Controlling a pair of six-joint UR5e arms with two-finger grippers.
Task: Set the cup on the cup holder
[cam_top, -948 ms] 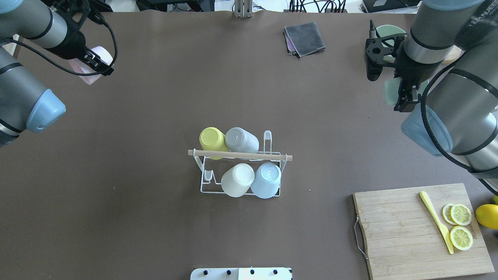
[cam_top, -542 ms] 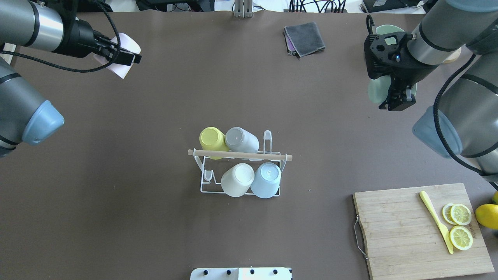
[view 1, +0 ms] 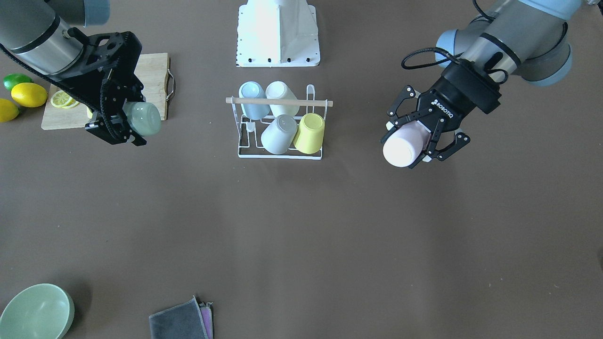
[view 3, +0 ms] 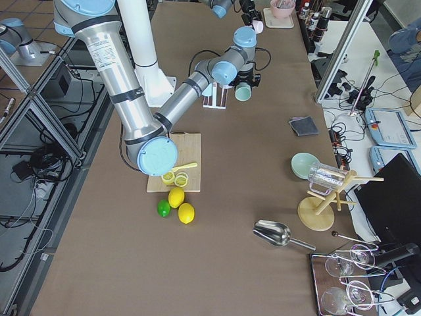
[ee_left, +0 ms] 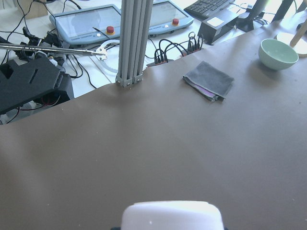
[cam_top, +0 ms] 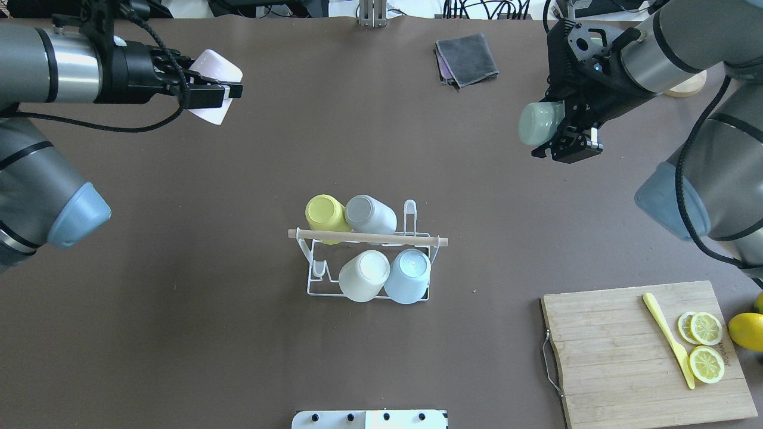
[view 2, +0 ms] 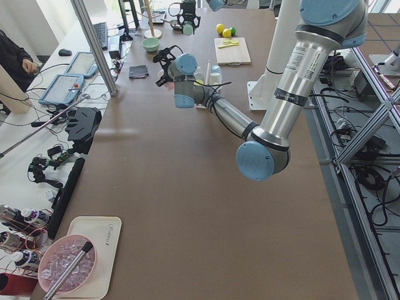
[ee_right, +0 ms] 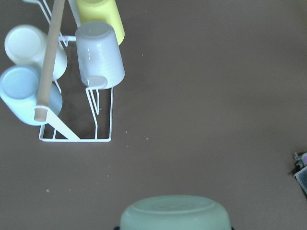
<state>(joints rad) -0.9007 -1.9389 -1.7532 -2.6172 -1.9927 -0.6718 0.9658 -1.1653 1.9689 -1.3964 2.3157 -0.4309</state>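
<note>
The white wire cup holder (cam_top: 368, 238) with a wooden rod stands mid-table; it also shows in the front view (view 1: 279, 101) and the right wrist view (ee_right: 48, 62). It carries a yellow (cam_top: 325, 213), a grey (cam_top: 369, 214), a white (cam_top: 365, 274) and a blue cup (cam_top: 408, 274), all tipped on pegs. One peg (cam_top: 409, 213) at the back right is bare. My left gripper (cam_top: 216, 90) is shut on a pink cup (view 1: 404, 145), held in the air far left of the holder. My right gripper (cam_top: 557, 130) is shut on a pale green cup (cam_top: 536, 123), in the air far right of it.
A wooden cutting board (cam_top: 626, 357) with lemon slices (cam_top: 706, 345) and a yellow knife (cam_top: 667, 339) lies at the near right. A folded grey cloth (cam_top: 467, 58) lies at the far edge. A green bowl (view 1: 35, 310) stands to the right of it. Whole lemons (view 1: 28, 94) lie beside the board.
Both arms have swung inward. The left gripper has carried the pink cup to the right. The right gripper has turned and moved the green cup left, its side now showing.
</note>
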